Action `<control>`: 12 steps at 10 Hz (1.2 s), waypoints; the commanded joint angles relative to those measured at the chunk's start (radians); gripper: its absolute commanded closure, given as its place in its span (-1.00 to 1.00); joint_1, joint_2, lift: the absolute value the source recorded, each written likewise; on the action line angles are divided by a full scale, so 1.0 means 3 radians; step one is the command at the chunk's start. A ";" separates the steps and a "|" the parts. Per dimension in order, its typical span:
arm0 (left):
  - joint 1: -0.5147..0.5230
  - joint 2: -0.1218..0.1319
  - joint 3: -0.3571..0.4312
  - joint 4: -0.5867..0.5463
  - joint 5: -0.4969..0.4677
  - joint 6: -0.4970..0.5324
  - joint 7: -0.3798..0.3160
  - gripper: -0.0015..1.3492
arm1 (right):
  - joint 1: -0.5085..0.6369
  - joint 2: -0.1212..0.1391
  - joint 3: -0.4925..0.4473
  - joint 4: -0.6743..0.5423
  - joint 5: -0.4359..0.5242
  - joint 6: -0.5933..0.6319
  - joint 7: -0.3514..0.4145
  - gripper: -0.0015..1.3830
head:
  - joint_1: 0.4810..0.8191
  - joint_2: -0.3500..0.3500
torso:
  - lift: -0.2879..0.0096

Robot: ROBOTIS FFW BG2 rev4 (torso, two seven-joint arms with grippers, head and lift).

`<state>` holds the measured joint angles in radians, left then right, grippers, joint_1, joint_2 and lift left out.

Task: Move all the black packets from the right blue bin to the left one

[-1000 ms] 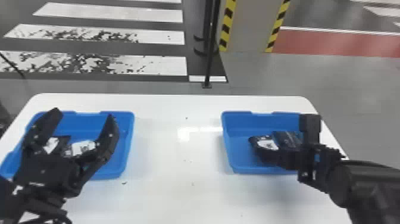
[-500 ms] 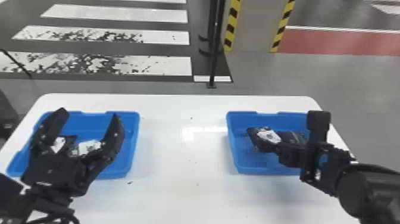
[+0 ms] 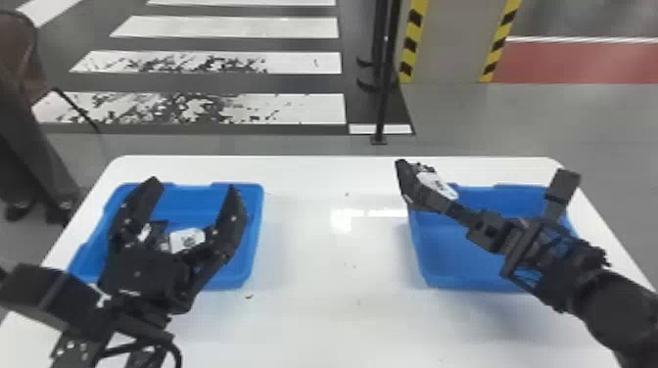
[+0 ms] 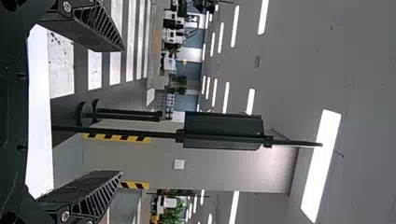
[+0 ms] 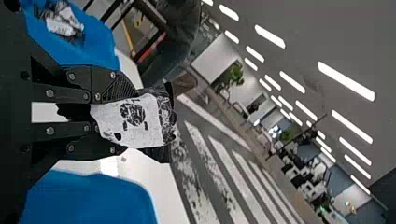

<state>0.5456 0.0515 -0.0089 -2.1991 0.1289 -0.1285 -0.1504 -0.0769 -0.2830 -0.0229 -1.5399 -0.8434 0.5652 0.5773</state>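
Note:
My left gripper point(image 3: 193, 195) stands open above the left blue bin point(image 3: 254, 244), where black packets with white labels point(image 3: 187, 240) lie. In the left wrist view my left gripper point(image 4: 119, 112) has its two fingers wide apart and nothing between them. My right gripper point(image 3: 411, 183) is over the back left corner of the right blue bin point(image 3: 460, 244), holding a black packet with a white label point(image 3: 437, 185). The right wrist view has that packet point(image 5: 135, 119) clamped between the fingers of my right gripper point(image 5: 152, 121).
Both bins stand on a white table point(image 3: 313, 313), with a bare stretch of tabletop between them. A black pole point(image 3: 384, 98) rises from the floor behind the table. A person sits beyond the table's left side.
My right gripper has lifted out of the right bin with the packet and swung back and left. The left arm keeps its pose, while the head view has shifted slightly.

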 commanded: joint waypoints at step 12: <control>-0.0444 0.0069 -0.0176 -0.0037 0.0641 0.1541 -0.0296 -0.84 | -0.0521 -0.0171 0.2017 0.0261 -0.0864 -0.0698 0.0249 0.62 | 0.27 0.54 | -0.01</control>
<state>0.4124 0.0720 -0.0659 -2.2065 0.3200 0.3147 -0.2393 -0.2354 -0.3322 0.5656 -1.4498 -1.1090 0.3599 0.6533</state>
